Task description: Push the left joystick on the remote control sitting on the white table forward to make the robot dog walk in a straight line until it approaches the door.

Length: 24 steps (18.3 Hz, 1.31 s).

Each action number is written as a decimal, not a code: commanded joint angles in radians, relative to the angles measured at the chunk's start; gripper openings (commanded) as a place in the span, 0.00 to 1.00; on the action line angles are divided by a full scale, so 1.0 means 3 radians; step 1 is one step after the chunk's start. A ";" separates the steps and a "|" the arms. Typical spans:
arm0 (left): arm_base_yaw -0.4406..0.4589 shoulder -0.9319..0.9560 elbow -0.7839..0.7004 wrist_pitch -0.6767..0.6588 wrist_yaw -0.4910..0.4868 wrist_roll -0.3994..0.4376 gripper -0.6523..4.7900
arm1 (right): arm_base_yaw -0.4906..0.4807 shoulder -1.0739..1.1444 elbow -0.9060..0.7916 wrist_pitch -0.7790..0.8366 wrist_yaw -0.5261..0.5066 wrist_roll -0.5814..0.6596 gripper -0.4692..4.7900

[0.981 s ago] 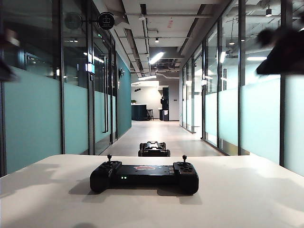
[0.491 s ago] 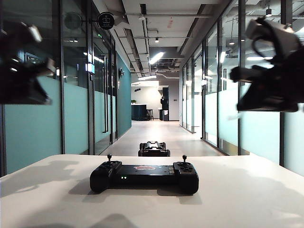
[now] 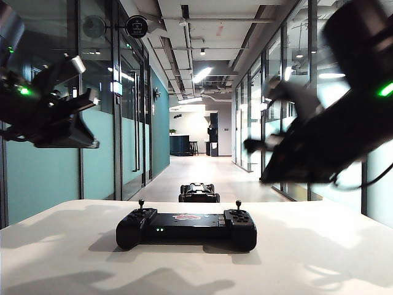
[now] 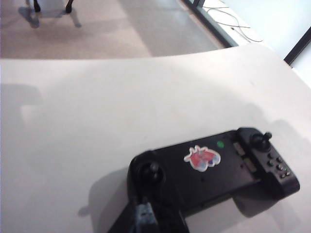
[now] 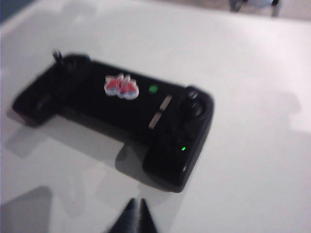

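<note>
Both end effectors, left (image 3: 80,101), right (image 3: 261,147), pinched together, above remote control (image 3: 186,227)

The desk (image 3: 319,258) is bare on all sides of the remote control (image 3: 186,227). The left hand (image 3: 86,120) and the closed right hand (image 3: 255,146) hang well above it, with open air between them.
</note>
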 commanded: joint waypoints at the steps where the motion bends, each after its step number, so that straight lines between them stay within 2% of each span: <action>1: -0.0034 0.0060 0.0111 0.0033 0.0028 0.0005 0.11 | 0.0003 0.0280 0.0189 0.0072 0.0003 0.0226 0.69; 2: -0.0064 0.0081 0.0148 0.0034 0.0025 0.0014 0.11 | 0.0003 0.0398 0.0264 0.0072 0.0003 0.0326 0.76; 7: -0.0203 0.0134 0.0226 0.0047 0.0017 0.0103 0.11 | 0.0008 0.0682 0.0484 0.0061 0.0017 0.0383 0.80; 8: -0.0215 0.0139 0.0226 0.0045 0.0024 0.0103 0.11 | 0.0008 0.0715 0.0514 0.0041 0.0033 0.0436 0.86; 9: -0.0230 0.0151 0.0226 0.0046 0.0025 0.0102 0.11 | 0.0006 0.0760 0.0554 0.0004 0.0084 0.0473 1.00; 20: -0.0230 0.0156 0.0226 0.0045 0.0027 0.0089 0.11 | -0.0074 0.1190 0.0882 -0.0179 0.0106 0.0567 1.00; 24: -0.0230 0.0156 0.0225 0.0043 0.0027 0.0089 0.11 | -0.0144 0.1296 0.0931 -0.0145 -0.0047 0.0576 1.00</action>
